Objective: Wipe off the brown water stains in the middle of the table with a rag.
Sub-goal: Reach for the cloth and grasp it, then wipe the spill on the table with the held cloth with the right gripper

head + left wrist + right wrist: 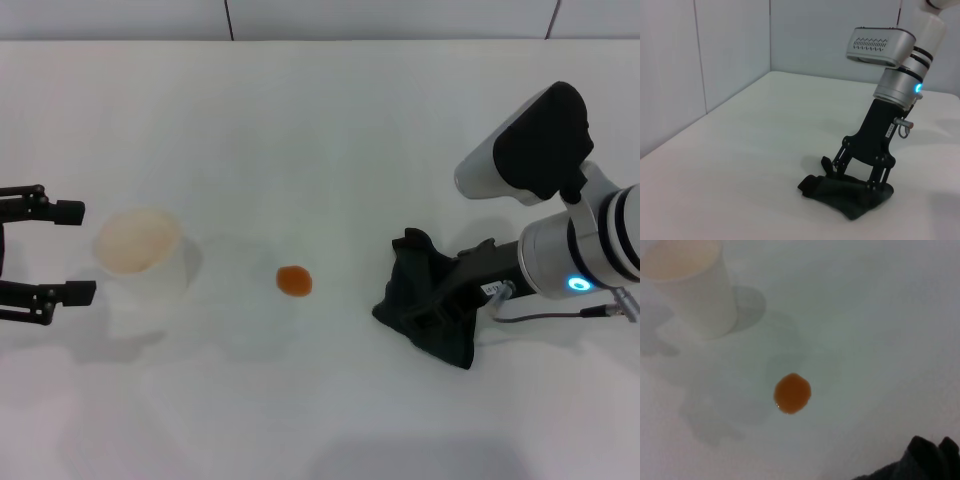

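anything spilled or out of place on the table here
Yes: a small orange-brown liquid blot sits on the white table, between the white cup and the dark rag. The right gripper is down on the rag, apart from the blot. The cup stands upright.

Bare lab setting: plain white table [330,110], grey partition walls [730,45].

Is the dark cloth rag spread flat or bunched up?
Bunched up. The black cloth rag sits in a folded heap on the white table under the right gripper, its fingers pressed into it.
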Tool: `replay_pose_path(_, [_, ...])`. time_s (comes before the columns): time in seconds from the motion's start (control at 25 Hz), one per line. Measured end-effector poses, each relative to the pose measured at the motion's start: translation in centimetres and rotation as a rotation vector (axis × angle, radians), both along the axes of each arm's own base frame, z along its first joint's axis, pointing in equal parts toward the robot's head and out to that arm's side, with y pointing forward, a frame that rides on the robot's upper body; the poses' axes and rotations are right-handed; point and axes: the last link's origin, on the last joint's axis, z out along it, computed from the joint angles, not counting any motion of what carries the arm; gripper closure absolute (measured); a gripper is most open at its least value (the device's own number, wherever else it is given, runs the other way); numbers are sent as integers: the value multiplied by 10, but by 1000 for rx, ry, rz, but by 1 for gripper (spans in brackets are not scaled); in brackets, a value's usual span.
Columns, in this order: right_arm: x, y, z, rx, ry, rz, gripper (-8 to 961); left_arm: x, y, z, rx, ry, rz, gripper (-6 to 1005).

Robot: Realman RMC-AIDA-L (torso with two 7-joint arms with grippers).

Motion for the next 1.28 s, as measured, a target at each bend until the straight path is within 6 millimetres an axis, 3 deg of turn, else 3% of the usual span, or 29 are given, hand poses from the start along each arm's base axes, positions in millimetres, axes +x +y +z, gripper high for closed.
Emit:
replay_pose_path(0.2, [2,1,-1,0,-6,-3,202,0,0,0,0,0,0,119])
replay_pose_path(1.04, [0,1,-1,-1,-1,2,463,1,1,0,2,1,-5,118])
replay_pose_path(1.28, [-4,-1,-1,-11,7,11,647,1,1,0,4,2,-12,118])
